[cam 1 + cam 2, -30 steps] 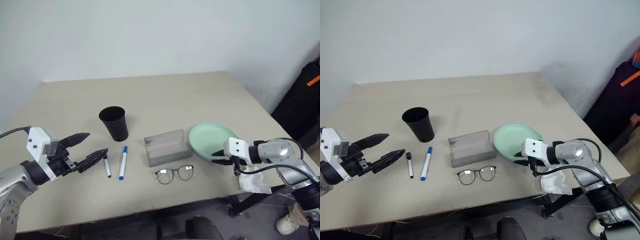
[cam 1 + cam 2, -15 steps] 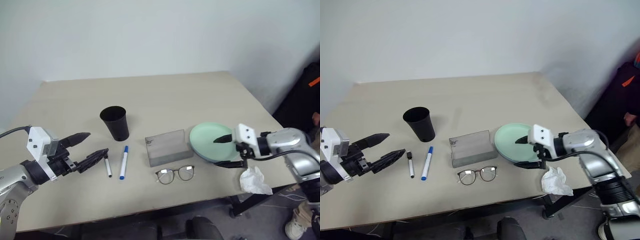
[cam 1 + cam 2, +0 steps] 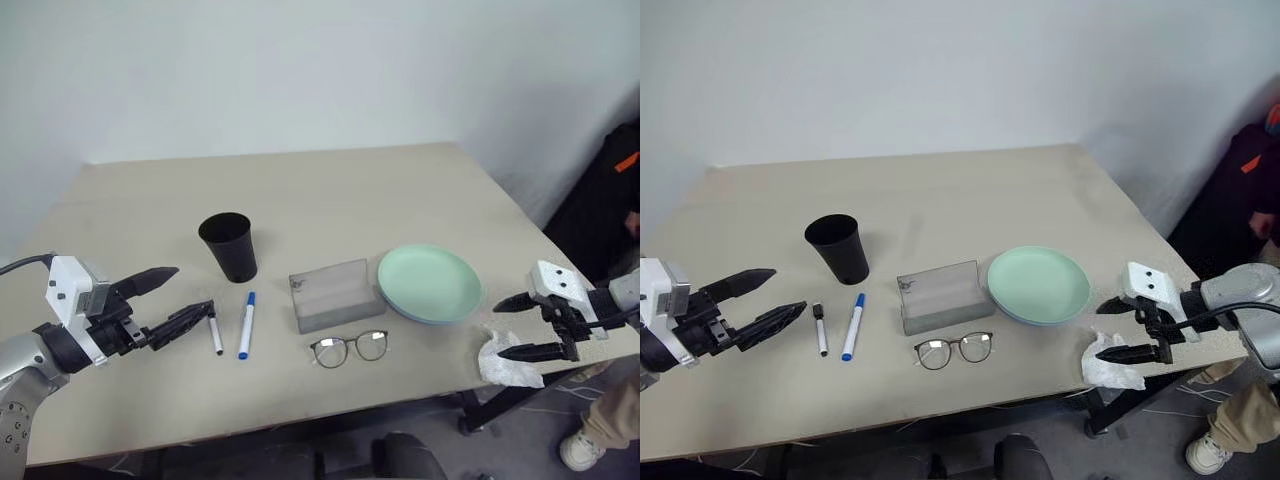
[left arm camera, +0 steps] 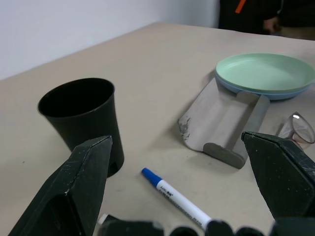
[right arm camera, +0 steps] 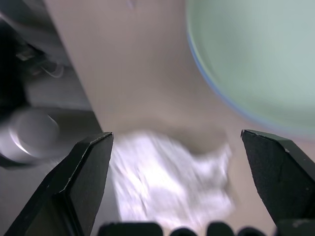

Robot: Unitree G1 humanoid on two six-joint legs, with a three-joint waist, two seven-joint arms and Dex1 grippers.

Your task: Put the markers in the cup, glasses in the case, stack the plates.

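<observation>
Head views: black cup (image 3: 229,246) upright mid-table, two markers (image 3: 245,325) just in front, grey case (image 3: 333,294) between them and stacked plates (image 3: 429,283), glasses (image 3: 349,347) before the case. Broad bare table (image 3: 330,190) behind. Crumpled tissue (image 3: 505,362) at the right front edge.

Left wrist: left gripper (image 4: 184,182) spread wide, empty, facing cup and blue-capped marker.

Right wrist: right gripper (image 5: 189,182) spread wide, empty, above the tissue beside the plates' rim.

Cup (image 3: 229,246) upper left on bench (image 3: 330,190); markers (image 3: 231,327) below it; case (image 3: 334,294) centre, glasses (image 3: 348,347) below; stacked plates (image 3: 429,283) right; tissue (image 3: 508,360) lower right.
</observation>
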